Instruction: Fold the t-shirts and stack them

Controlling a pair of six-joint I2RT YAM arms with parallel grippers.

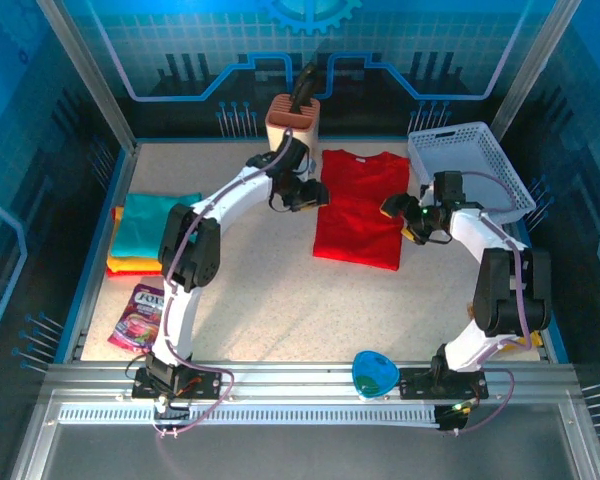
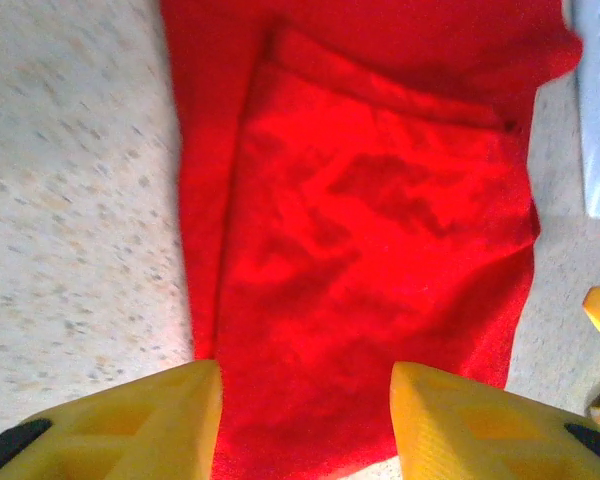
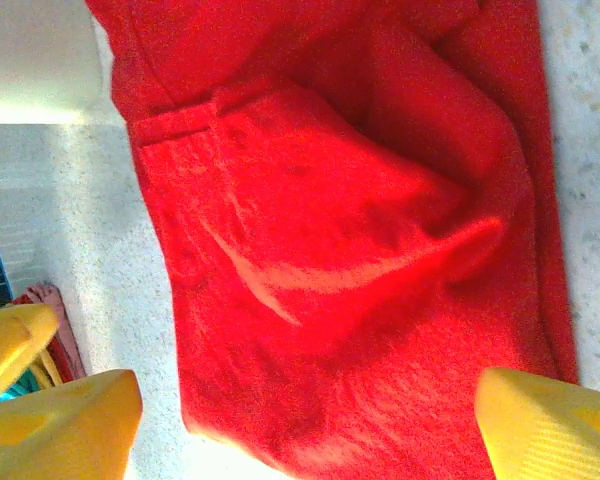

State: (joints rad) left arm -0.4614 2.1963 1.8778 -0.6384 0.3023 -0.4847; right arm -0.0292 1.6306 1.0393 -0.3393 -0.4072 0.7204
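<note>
Now the left gripper (image 2: 305, 420) and right gripper (image 3: 310, 420) are held with jaws apart, clamping nothing, over the partly folded red t-shirt (image 1: 360, 205) at mid-table. Matching edges should be pinched evenly before the next fold.

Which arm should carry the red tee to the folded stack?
Left, likely: stack of folded teal, orange, yellow cloth t-shirts lies on its side; open left gripper sits by the bright red cloth t-shirt.
</note>
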